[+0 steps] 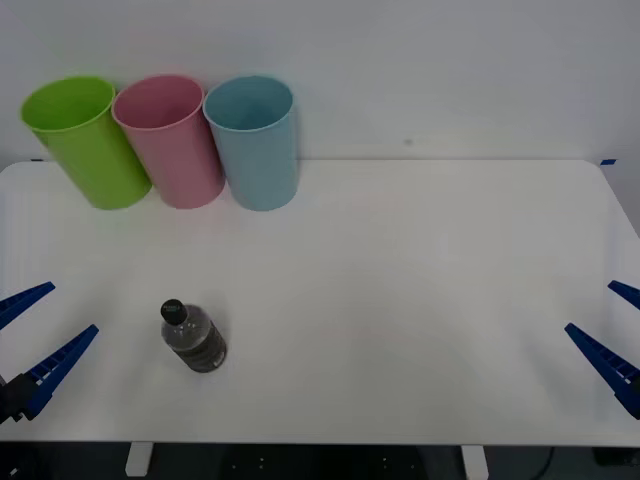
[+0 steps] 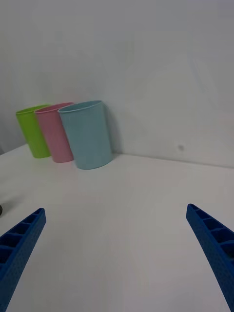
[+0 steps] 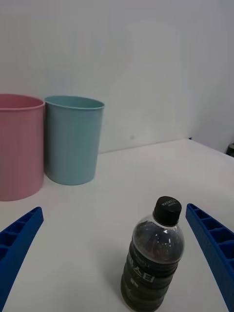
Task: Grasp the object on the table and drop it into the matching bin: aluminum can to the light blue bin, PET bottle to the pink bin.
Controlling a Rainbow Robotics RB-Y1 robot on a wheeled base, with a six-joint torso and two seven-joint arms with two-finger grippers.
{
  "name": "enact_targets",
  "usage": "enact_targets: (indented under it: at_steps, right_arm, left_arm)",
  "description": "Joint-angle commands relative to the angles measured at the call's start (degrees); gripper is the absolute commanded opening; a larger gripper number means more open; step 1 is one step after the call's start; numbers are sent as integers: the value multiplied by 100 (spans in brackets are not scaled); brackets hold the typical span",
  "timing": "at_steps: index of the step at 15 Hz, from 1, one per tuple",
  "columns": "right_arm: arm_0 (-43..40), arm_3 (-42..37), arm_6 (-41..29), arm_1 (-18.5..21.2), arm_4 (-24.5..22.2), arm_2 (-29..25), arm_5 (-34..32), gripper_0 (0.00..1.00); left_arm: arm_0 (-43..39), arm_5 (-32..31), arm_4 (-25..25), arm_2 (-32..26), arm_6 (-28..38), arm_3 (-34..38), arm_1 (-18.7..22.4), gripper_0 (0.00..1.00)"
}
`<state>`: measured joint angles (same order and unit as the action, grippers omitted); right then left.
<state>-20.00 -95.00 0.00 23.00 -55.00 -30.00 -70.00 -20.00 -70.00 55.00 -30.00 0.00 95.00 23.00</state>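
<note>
The PET bottle (image 1: pixel 193 337), small and clear with a black cap, stands upright on the white table (image 1: pixel 400 300) near the front left. My left gripper (image 1: pixel 45 330) hovers open just to its left, level with it. In the left wrist view the bottle (image 3: pixel 153 258) stands close ahead of the open left gripper (image 3: pixel 114 210), nearer one finger than the other. The pink bin (image 1: pixel 170 140) and the light blue bin (image 1: pixel 255 140) stand side by side at the back left. At the table's right edge my right gripper (image 1: pixel 612 325) waits open, holding nothing.
A lime green bin (image 1: pixel 85 140) leans beside the pink one at the far back left. The three bins touch in a row against the white wall. From the right wrist, the light blue bin (image 2: pixel 90 134) is nearest, then the pink bin (image 2: pixel 56 131).
</note>
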Motion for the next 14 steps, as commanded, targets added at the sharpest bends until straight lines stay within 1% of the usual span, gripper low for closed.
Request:
enact_targets:
  at_steps: [1, 2, 7, 10, 14]
  right_arm:
    - [0, 0, 0, 0, 0, 0, 0, 100]
    - [0, 0, 0, 0, 0, 0, 0, 100]
    - [0, 0, 0, 0, 0, 0, 0, 100]
    - [0, 0, 0, 0, 0, 0, 0, 100]
    - [0, 0, 0, 0, 0, 0, 0, 100]
  left_arm:
    - [0, 0, 0, 0, 0, 0, 0, 100]
    - [57, 13, 10, 38, 0, -52, -129, 100]
    - [110, 30, -25, 179, 0, -87, -32, 100]
    - [84, 30, 257, 187, -35, -175, 12, 100]
    - [84, 30, 397, 354, -106, -448, 275, 100]
